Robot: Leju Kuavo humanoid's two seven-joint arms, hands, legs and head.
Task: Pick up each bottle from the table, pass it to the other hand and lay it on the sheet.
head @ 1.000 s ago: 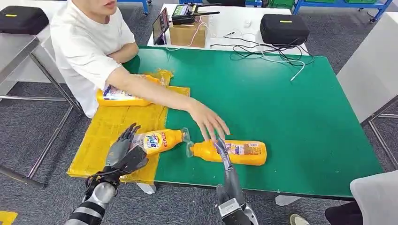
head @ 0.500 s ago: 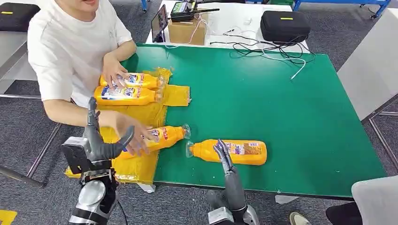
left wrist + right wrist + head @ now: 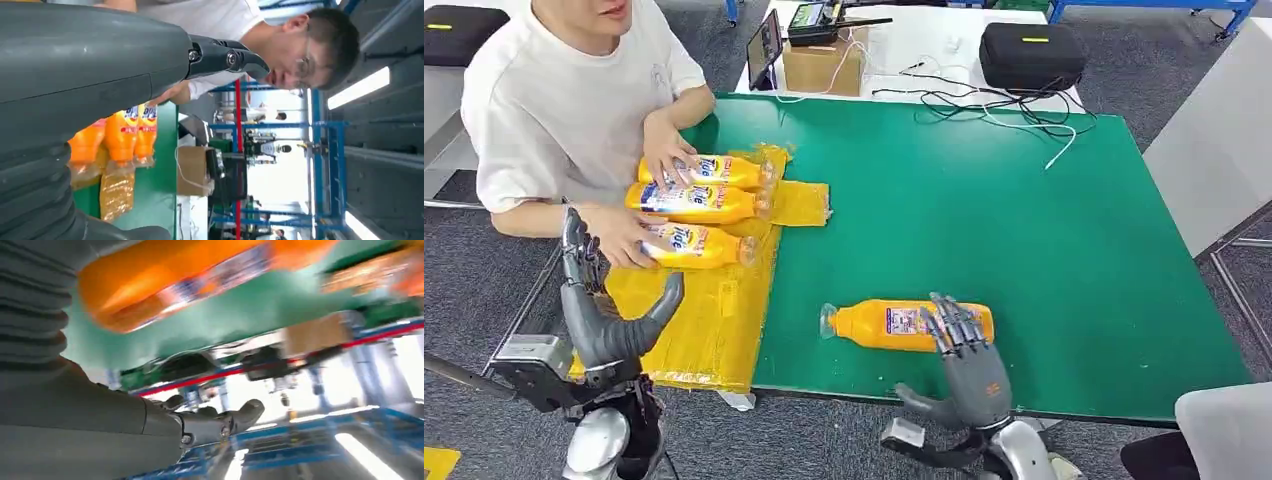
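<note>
Right hand [image 3: 964, 365] open, fingers spread, empty, at near table edge just beside lone bottle [image 3: 909, 325] lying on green table [image 3: 1024, 230]. Left hand [image 3: 599, 300] open, empty, beside yellow sheet [image 3: 689, 310]; three bottles [image 3: 692, 203] there under person's hands [image 3: 664, 150].

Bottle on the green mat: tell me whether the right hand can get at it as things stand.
Probably yes. The right hand is open right beside the bottle, fingers spread over its near side, and nothing lies between them on the green mat.
</note>
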